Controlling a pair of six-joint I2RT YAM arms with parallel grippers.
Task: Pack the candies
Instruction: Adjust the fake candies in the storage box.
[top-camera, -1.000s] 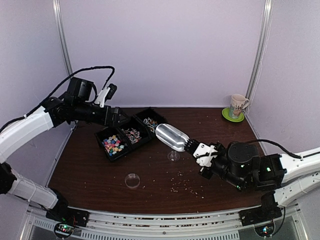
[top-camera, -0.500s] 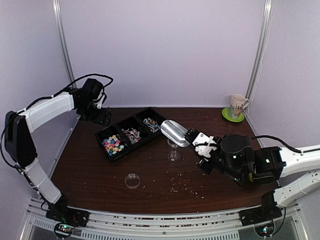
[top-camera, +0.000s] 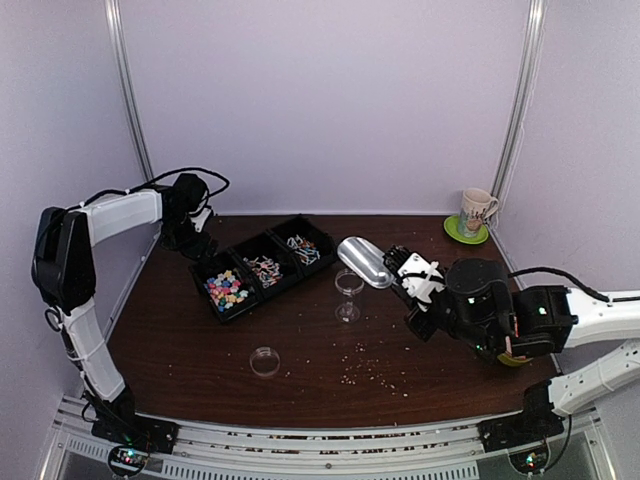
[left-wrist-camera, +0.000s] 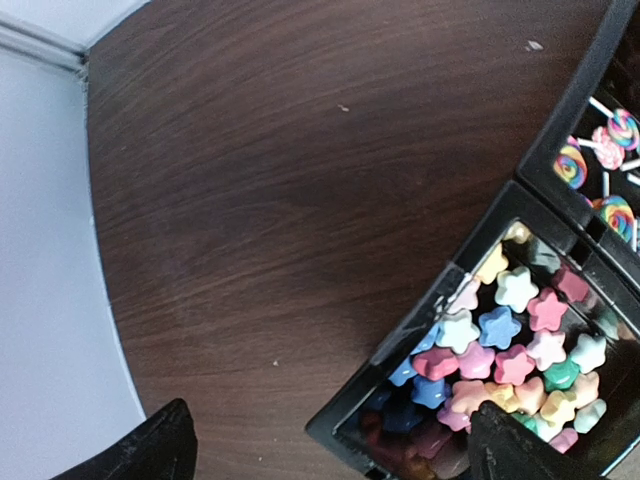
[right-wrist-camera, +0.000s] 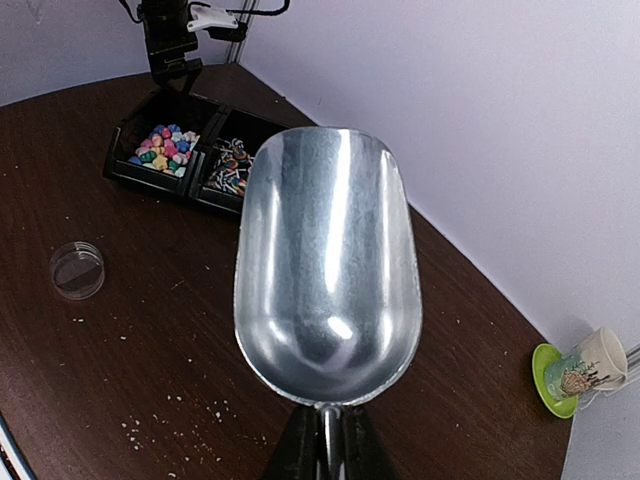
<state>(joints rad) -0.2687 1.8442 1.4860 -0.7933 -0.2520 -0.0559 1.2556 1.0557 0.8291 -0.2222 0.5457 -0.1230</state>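
At the far left, the left gripper (top-camera: 197, 242) is being held wide open just beside the left end of the black three-compartment tray (left-wrist-camera: 415, 335). The candies (top-camera: 226, 289), star-shaped and multicoloured, are being kept in that tray's leftmost compartment, near this gripper and well apart from the metal scoop (top-camera: 363, 263). The scoop is being gripped by its handle in the closed right gripper (right-wrist-camera: 322, 455), its bowl being tilted just above a small stemmed glass (top-camera: 348, 296). The dark wooden table (top-camera: 450, 345), strewn with pale crumbs (top-camera: 375, 375), is being enclosed by lilac walls (top-camera: 320, 100); a clear round dish (top-camera: 265, 360) and a mug (top-camera: 478, 210) on a green saucer (top-camera: 462, 233) are being carried on it.
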